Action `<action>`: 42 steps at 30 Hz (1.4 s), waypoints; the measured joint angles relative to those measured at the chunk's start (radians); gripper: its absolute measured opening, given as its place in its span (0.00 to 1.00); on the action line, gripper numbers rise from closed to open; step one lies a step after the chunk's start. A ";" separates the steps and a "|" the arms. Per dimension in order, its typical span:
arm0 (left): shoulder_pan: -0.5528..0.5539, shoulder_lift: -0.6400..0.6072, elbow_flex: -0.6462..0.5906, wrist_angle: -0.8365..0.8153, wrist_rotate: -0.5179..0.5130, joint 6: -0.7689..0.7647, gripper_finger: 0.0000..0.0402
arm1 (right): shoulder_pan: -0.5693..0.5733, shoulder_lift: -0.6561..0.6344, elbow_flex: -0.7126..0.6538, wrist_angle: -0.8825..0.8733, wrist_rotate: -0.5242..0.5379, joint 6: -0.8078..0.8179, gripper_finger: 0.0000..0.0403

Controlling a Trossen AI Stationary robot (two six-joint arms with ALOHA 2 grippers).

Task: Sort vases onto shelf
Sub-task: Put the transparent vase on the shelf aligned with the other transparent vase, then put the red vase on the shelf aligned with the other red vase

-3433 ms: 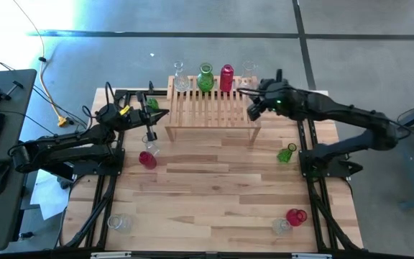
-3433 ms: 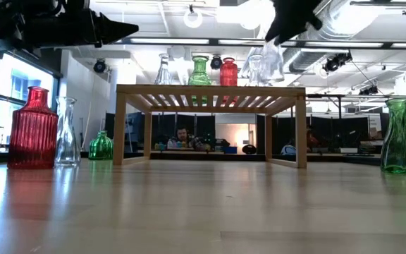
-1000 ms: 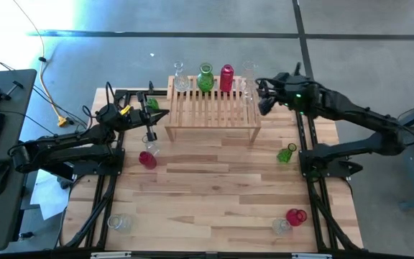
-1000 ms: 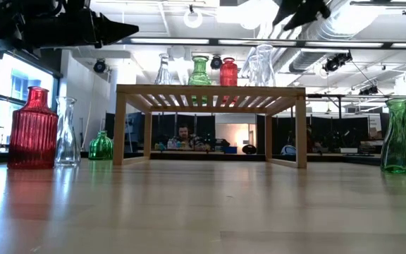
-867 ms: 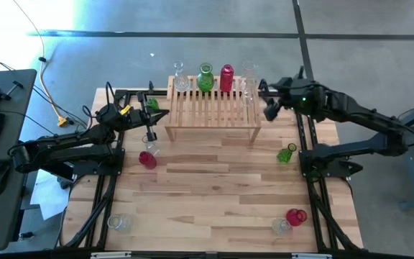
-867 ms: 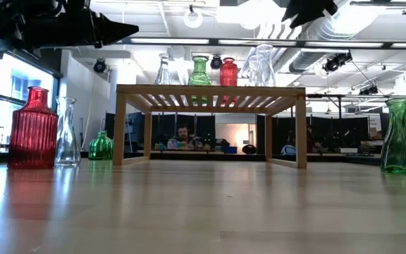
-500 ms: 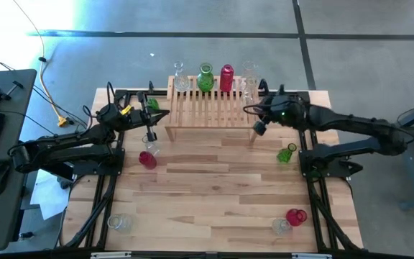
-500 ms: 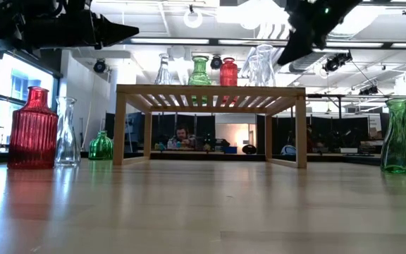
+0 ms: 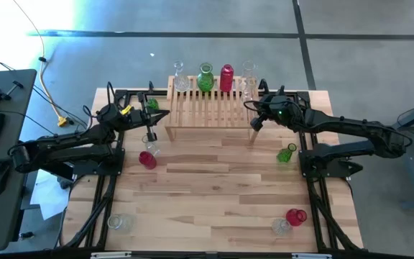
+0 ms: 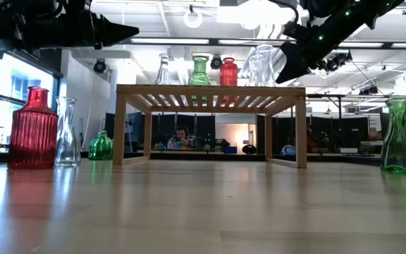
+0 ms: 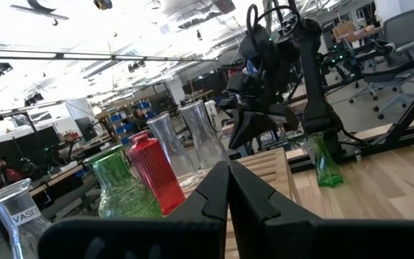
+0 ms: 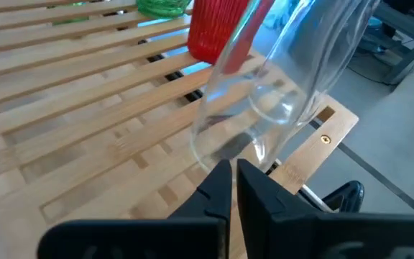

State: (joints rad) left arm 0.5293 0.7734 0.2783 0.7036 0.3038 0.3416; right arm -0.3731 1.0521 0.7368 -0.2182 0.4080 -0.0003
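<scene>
Standing on the slatted light-wood shelf [image 9: 210,111] at the bench's [image 9: 221,194] far edge are a clear flask [image 9: 179,75], a ribbed green vase [image 9: 205,78], a ribbed red vase [image 9: 226,78] and two clear vases [image 9: 248,83] at its right end, all glass and apparently empty. The right claw [image 9: 254,124] hovers over the shelf's right end, fingers pressed together, holding nothing. The left claw [image 9: 164,113] waits off the shelf's left end, closed and empty. More vases sit on the plank bench: red [image 9: 146,159] and clear by the left edge, green [image 9: 287,153] near the right; those at the near corners are hard to make out.
</scene>
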 joint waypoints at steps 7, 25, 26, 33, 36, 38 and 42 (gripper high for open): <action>0.000 0.000 0.000 0.000 0.000 0.000 0.00 | -0.024 0.036 0.000 0.042 -0.027 0.000 0.01; 0.000 0.000 0.000 -0.003 0.000 0.000 0.00 | 0.013 0.015 0.000 0.068 -0.031 -0.034 0.00; 0.000 0.000 0.000 -0.003 0.000 0.000 0.00 | 0.031 -0.002 0.000 0.060 -0.031 -0.038 0.00; 0.000 0.000 0.000 -0.014 0.035 -0.024 0.00 | 0.196 -0.089 0.000 -0.035 -0.031 -0.010 0.00; 0.000 0.000 0.000 -0.026 0.079 -0.022 0.00 | 0.274 -0.090 0.000 -0.058 -0.032 0.020 0.00; -0.001 0.000 0.000 -0.033 0.088 -0.022 0.00 | 0.320 -0.084 0.000 -0.053 -0.032 0.022 0.00; -0.005 0.000 0.000 -0.046 0.107 -0.023 0.00 | 0.397 -0.065 0.000 -0.016 -0.032 0.022 0.00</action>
State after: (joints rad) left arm 0.5240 0.7734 0.2779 0.6572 0.4109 0.3184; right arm 0.0240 0.9867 0.7372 -0.2339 0.3763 0.0216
